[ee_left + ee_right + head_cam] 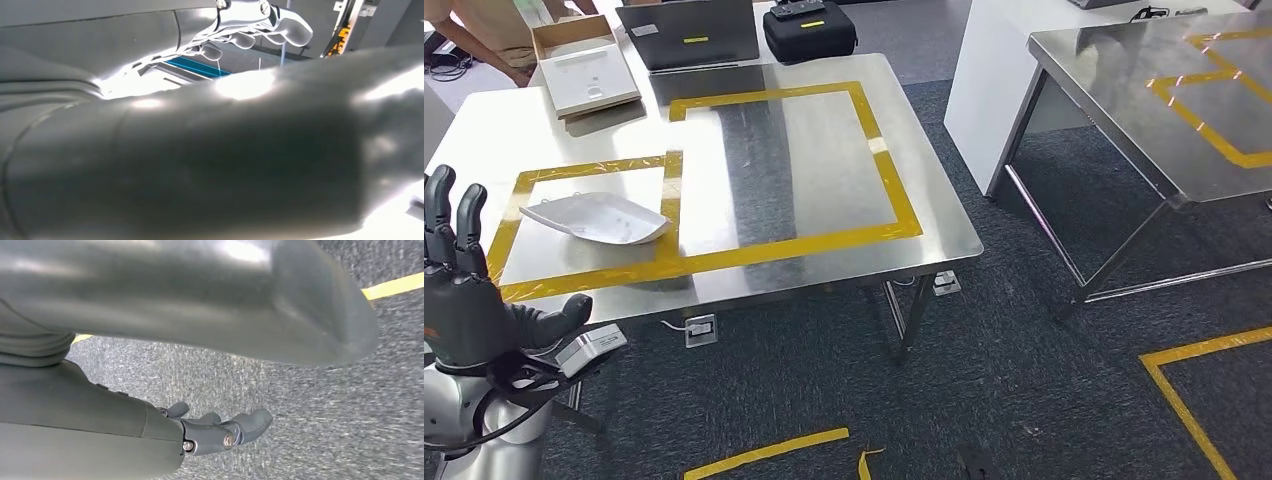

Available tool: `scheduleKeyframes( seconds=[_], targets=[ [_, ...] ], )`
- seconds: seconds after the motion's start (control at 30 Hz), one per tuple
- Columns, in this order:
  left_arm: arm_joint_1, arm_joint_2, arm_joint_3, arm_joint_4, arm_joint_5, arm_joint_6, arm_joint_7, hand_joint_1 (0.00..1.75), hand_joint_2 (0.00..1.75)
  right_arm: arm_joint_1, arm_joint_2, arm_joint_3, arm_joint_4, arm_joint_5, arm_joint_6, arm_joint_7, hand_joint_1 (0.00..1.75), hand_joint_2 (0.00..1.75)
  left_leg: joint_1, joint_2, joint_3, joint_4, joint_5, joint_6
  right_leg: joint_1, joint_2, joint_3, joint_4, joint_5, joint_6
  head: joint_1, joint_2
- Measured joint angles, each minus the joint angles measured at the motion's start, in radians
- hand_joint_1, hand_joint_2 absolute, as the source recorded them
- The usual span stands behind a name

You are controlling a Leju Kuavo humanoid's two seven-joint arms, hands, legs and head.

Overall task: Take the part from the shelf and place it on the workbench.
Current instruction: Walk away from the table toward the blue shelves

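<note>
Head view — part (596,217) on workbench (804,170), left hand (464,305) empty

The left hand (464,300) was cut off by the head view's left edge. In the left wrist view its thick thumb (210,160) sat blurred across the lens, hiding most of what lay beyond. In the right wrist view the right hand (220,432) was partly hidden behind its own thumb (200,295) and cover. A person (484,25) was cropped at the head view's top edge.

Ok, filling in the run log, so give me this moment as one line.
part: white part lying on workbench, inside yellow tape | left hand: raised, fingers apart, holding nothing | right hand: over carpet, holding nothing
</note>
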State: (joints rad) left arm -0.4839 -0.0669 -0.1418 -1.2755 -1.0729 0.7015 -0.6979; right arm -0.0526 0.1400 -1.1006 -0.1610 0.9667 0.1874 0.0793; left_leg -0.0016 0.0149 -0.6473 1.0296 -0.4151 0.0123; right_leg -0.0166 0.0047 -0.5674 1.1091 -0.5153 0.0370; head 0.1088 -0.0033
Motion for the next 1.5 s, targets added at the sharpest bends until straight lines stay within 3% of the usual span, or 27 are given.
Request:
scheduleKeyframes(
  seconds=[0.07,0.17,0.23,0.3,0.33,0.4,0.47,0.53,0.6,0.73,0.77,0.8,0.87,0.9,0.93,0.97,1.03,1.1,1.17,1.2,1.23,1.3,1.33,1.37,1.43,1.47,1.5],
  targets=[
    [0.009,0.001,0.000,-0.009,0.000,0.000,0.000,0.00,0.00,0.001,0.000,0.000,0.000,0.000,0.000,0.000,0.00,0.00,-0.001,0.000,-0.009,0.006,0.012,-0.012,0.005,0.003,0.040,-0.070,-0.019,-0.015,0.014,0.000],
    [0.023,0.006,0.001,-0.015,0.001,0.000,-0.001,0.00,0.00,0.002,0.000,0.000,0.000,0.000,-0.002,0.000,0.00,0.00,0.000,-0.004,-0.018,0.013,0.012,-0.029,0.003,0.000,0.026,-0.077,0.001,-0.045,0.018,0.000],
    [0.032,0.011,0.004,-0.016,0.000,0.000,-0.001,0.00,0.00,0.001,0.001,0.000,0.000,0.002,-0.006,0.003,0.00,0.00,0.004,-0.009,-0.043,0.078,-0.054,-0.041,-0.001,-0.004,0.009,-0.081,0.022,-0.058,0.019,0.000],
    [0.046,0.012,0.012,-0.017,-0.009,0.000,-0.001,0.00,0.00,0.000,0.000,0.000,0.000,0.003,-0.010,0.009,0.00,0.00,0.007,-0.011,-0.077,0.205,-0.140,-0.050,-0.001,-0.004,-0.015,-0.080,0.041,-0.062,0.019,0.000],
    [0.058,0.012,0.017,-0.019,-0.018,0.000,-0.001,0.00,0.00,0.000,0.000,0.000,0.000,0.003,-0.011,0.011,0.00,0.00,0.008,-0.011,-0.084,0.257,-0.160,-0.053,-0.001,-0.004,-0.027,-0.080,0.050,-0.061,0.019,0.000],
    [0.091,0.010,0.027,-0.030,-0.039,0.000,-0.001,0.00,0.00,0.000,0.001,0.000,0.000,0.003,-0.011,0.014,0.00,0.00,0.010,-0.011,-0.053,0.268,-0.144,-0.054,-0.002,-0.003,-0.051,-0.078,0.068,-0.057,0.020,0.000],
    [0.121,0.003,0.036,-0.050,-0.056,0.000,-0.001,0.00,0.00,0.000,0.001,0.000,0.000,0.002,-0.012,0.017,0.00,0.00,0.011,-0.012,0.040,0.147,-0.107,-0.052,-0.004,-0.002,-0.069,-0.076,0.083,-0.049,0.021,0.000],
    [0.149,-0.007,0.043,-0.075,-0.064,0.000,-0.001,0.00,0.00,0.000,0.001,0.000,0.000,0.000,-0.013,0.017,0.00,0.00,0.007,-0.016,0.121,0.026,-0.107,-0.043,-0.004,-0.002,-0.078,-0.076,0.096,-0.036,0.027,0.000],
    [0.168,-0.012,0.048,-0.090,-0.066,0.000,-0.001,0.00,0.00,-0.001,0.001,0.000,0.000,-0.001,-0.013,0.016,0.00,0.00,0.002,-0.019,0.143,-0.008,-0.114,-0.035,-0.004,-0.002,-0.079,-0.079,0.104,-0.028,0.034,0.000],
    [0.174,-0.013,0.049,-0.095,-0.067,0.000,-0.001,0.00,0.00,-0.001,0.001,0.000,0.000,-0.001,-0.013,0.016,0.00,0.00,0.002,-0.020,0.141,-0.006,-0.112,-0.032,-0.005,-0.002,-0.078,-0.080,0.107,-0.027,0.038,0.000],
    [0.192,-0.016,0.051,-0.107,-0.068,0.000,-0.001,0.00,0.00,0.001,0.001,-0.001,0.000,-0.001,-0.013,0.014,0.00,0.00,0.002,-0.019,0.136,-0.010,-0.106,-0.025,-0.006,-0.001,-0.079,-0.082,0.111,-0.021,0.042,0.000],
    [0.223,-0.023,0.054,-0.129,-0.067,0.000,-0.001,0.00,0.00,0.002,0.001,-0.003,0.000,-0.002,-0.012,0.012,0.00,0.00,0.002,-0.017,0.126,-0.012,-0.094,-0.012,-0.007,-0.001,-0.089,-0.060,0.085,-0.013,0.049,0.000],
    [0.327,-0.042,0.064,-0.197,-0.058,0.000,-0.001,0.00,0.00,0.006,-0.001,-0.008,0.000,-0.003,-0.012,0.005,0.00,0.00,-0.003,-0.009,0.077,-0.013,-0.054,0.015,-0.005,-0.001,-0.123,0.087,-0.009,0.002,0.078,0.000],
    [0.368,-0.049,0.070,-0.226,-0.051,0.000,-0.001,0.00,0.00,0.006,-0.002,-0.010,0.000,-0.003,-0.012,0.003,0.00,0.00,-0.006,-0.006,0.053,-0.010,-0.036,0.021,-0.002,-0.002,-0.121,0.144,-0.048,0.001,0.090,0.000],
    [0.402,-0.053,0.078,-0.249,-0.047,0.000,-0.001,0.00,0.00,0.007,-0.002,-0.011,0.000,-0.002,-0.013,0.002,0.00,0.00,-0.010,-0.004,0.031,-0.006,-0.023,0.022,0.003,-0.001,-0.095,0.156,-0.048,-0.004,0.101,0.001],
    [0.421,-0.057,0.085,-0.266,-0.046,0.000,-0.001,0.00,0.00,0.007,-0.003,-0.013,0.000,-0.002,-0.014,0.004,0.00,0.00,-0.011,-0.004,0.021,-0.003,-0.016,0.021,0.008,-0.001,-0.042,0.088,-0.028,-0.013,0.107,0.001],
    [0.458,-0.068,0.101,-0.299,-0.041,0.000,-0.001,0.00,0.00,0.006,-0.004,-0.016,0.000,-0.003,-0.017,0.010,0.00,0.00,-0.014,-0.003,0.007,0.000,-0.002,0.015,0.018,0.000,0.050,-0.048,-0.019,-0.031,0.113,0.001],
    [0.493,-0.082,0.120,-0.324,-0.029,0.000,-0.001,0.00,0.00,0.007,-0.006,-0.020,0.000,-0.005,-0.022,0.015,0.00,0.00,-0.013,-0.003,0.004,-0.004,0.015,0.005,0.025,0.000,0.078,-0.102,-0.024,-0.041,0.118,0.002],
    [0.519,-0.096,0.145,-0.332,-0.015,0.000,0.002,0.00,0.00,0.008,-0.006,-0.026,0.000,-0.008,-0.025,0.016,0.00,0.00,-0.011,-0.005,0.002,-0.008,0.024,-0.006,0.022,-0.003,0.068,-0.110,-0.005,-0.052,0.121,0.002],
    [0.527,-0.102,0.162,-0.329,-0.008,0.000,0.009,0.00,0.00,0.008,-0.005,-0.028,0.000,-0.010,-0.026,0.016,0.00,0.00,-0.011,-0.008,-0.003,0.001,0.008,-0.013,0.019,-0.005,0.060,-0.115,0.007,-0.058,0.120,0.002],
    [0.532,-0.107,0.183,-0.317,0.001,0.000,0.022,0.00,0.00,0.008,-0.005,-0.031,0.000,-0.013,-0.027,0.015,0.00,0.00,-0.010,-0.011,-0.012,0.027,-0.026,-0.020,0.014,-0.008,0.051,-0.120,0.020,-0.063,0.117,0.002],
    [0.531,-0.112,0.240,-0.262,0.029,0.000,0.062,0.00,0.00,0.008,-0.004,-0.036,0.000,-0.016,-0.028,0.013,0.00,0.00,-0.003,-0.015,-0.037,0.129,-0.128,-0.035,0.010,-0.010,0.025,-0.122,0.044,-0.068,0.109,0.002],
    [0.526,-0.111,0.275,-0.218,0.048,0.000,0.085,0.00,0.00,0.008,-0.004,-0.039,0.000,-0.016,-0.029,0.012,0.00,0.00,0.001,-0.015,-0.047,0.190,-0.162,-0.041,0.010,-0.010,0.010,-0.121,0.056,-0.067,0.105,0.002],
    [0.517,-0.107,0.317,-0.161,0.075,0.000,0.103,0.00,0.00,0.009,-0.004,-0.040,0.000,-0.015,-0.029,0.011,0.00,0.00,0.006,-0.014,-0.048,0.237,-0.172,-0.047,0.008,-0.011,-0.007,-0.118,0.068,-0.065,0.102,0.002],
    [0.490,-0.091,0.411,-0.018,0.146,0.000,0.121,0.00,0.00,0.011,-0.004,-0.042,0.000,-0.010,-0.027,0.011,0.00,0.00,0.013,-0.014,-0.009,0.245,-0.126,-0.055,0.005,-0.012,-0.042,-0.111,0.092,-0.059,0.100,0.002],
    [0.473,-0.080,0.461,0.065,0.193,0.000,0.120,0.00,0.00,0.011,-0.004,-0.042,0.000,-0.006,-0.026,0.011,0.00,0.00,0.016,-0.014,0.035,0.199,-0.098,-0.058,0.003,-0.012,-0.059,-0.105,0.103,-0.055,0.100,0.002],
    [0.454,-0.064,0.510,0.156,0.243,0.000,0.120,0.00,0.00,0.011,-0.004,-0.042,0.000,-0.002,-0.025,0.012,0.00,0.00,0.017,-0.015,0.090,0.129,-0.095,-0.060,0.002,-0.011,-0.073,-0.100,0.112,-0.050,0.100,0.002]
  ],
)
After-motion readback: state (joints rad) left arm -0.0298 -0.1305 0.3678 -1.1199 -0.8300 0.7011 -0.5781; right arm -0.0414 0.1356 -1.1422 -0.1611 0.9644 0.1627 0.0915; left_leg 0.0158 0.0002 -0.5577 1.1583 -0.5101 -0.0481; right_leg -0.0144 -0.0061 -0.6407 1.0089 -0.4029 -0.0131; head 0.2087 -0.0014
